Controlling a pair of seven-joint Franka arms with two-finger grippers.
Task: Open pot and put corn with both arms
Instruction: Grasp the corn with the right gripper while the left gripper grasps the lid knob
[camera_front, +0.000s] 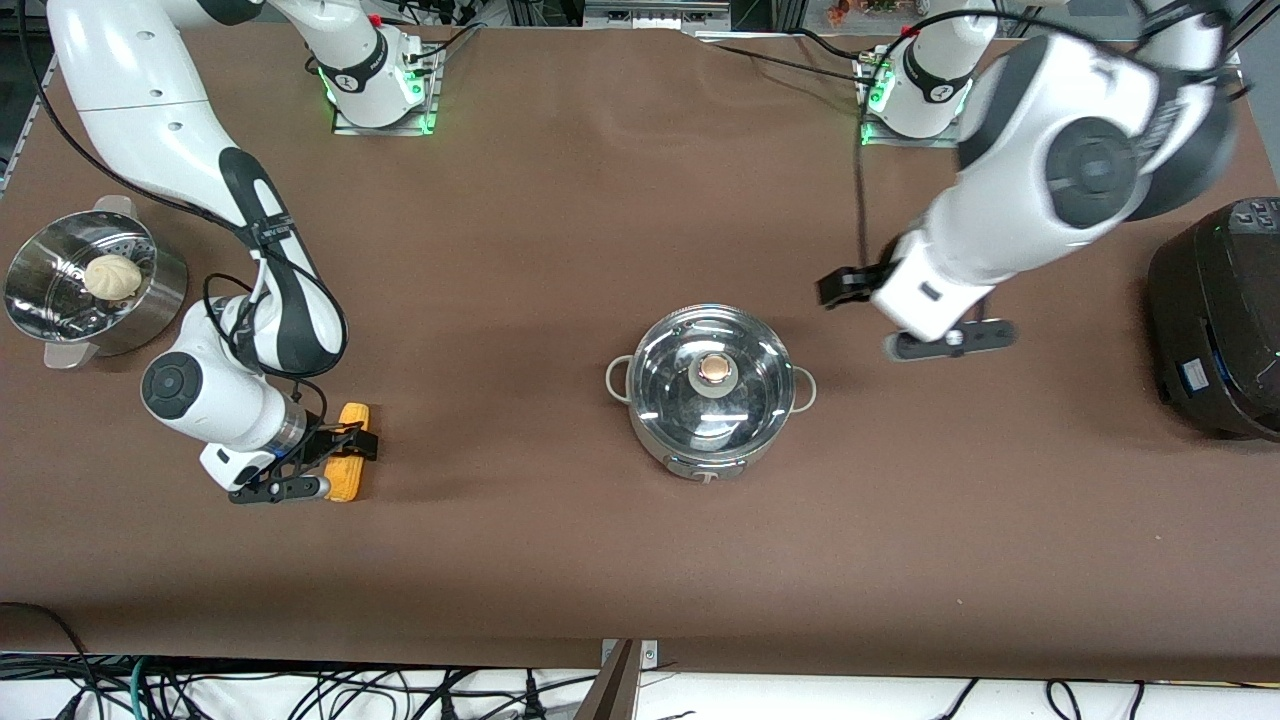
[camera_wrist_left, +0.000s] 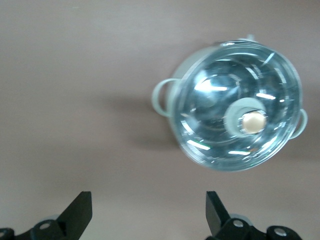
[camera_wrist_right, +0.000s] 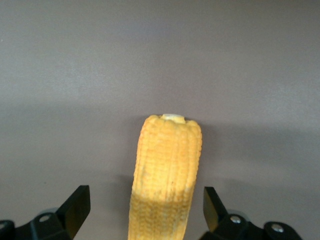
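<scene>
Right end effector (camera_wrist_right: 145, 212) spread astride corn (camera_wrist_right: 166, 175); left end effector (camera_wrist_left: 148, 212) spread beside lidded pot (camera_wrist_left: 235, 105).

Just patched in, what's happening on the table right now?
The right gripper is down at the corn cob, open, with a finger on either side and no grip yet. The left gripper hangs open over bare table, beside the steel pot toward the left arm's end. The pot's glass lid is on, its copper knob untouched. The steamer pot with the bun and the black cooker sit at the table's two ends.
</scene>
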